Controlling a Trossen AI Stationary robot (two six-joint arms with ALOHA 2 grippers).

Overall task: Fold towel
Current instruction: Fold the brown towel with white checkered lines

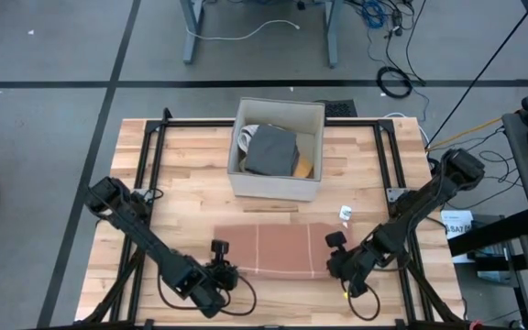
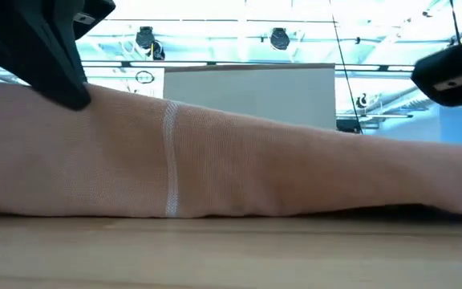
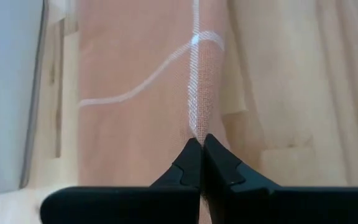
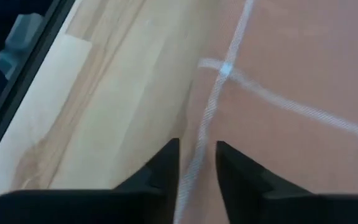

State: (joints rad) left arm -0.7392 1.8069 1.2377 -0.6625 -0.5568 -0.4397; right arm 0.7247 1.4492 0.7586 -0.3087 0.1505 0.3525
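Observation:
A pinkish-brown towel [image 1: 273, 249] with thin white stripes lies on the wooden table, close to its near edge. My left gripper [image 3: 201, 142] is shut on the towel's left end [image 1: 230, 272]. That end stands raised in the low view [image 2: 70, 136], while the rest slopes down to the table. My right gripper [image 4: 197, 144] hovers over the towel's right end [image 1: 334, 264]. Its fingers stand a little apart, above a white stripe along the towel's edge [image 4: 213, 102]. In the low view it [image 2: 453, 76] is clear of the cloth. My left gripper pinches the towel at its left end, right where a white stripe [image 3: 194, 121] runs into the fingertips. The fingers slant down from the near left. That end is lifted off the table; the rest [image 2: 311, 177] lies on the wood. One layer or several, I cannot tell.
An open white box [image 1: 278, 179] holding grey folded cloth [image 1: 271, 151] stands behind the towel at mid-table. A black frame rail [image 1: 149, 165] runs along the sides and back. A small white object [image 1: 346, 213] lies just behind the towel's right end. Bare wood shows left and right.

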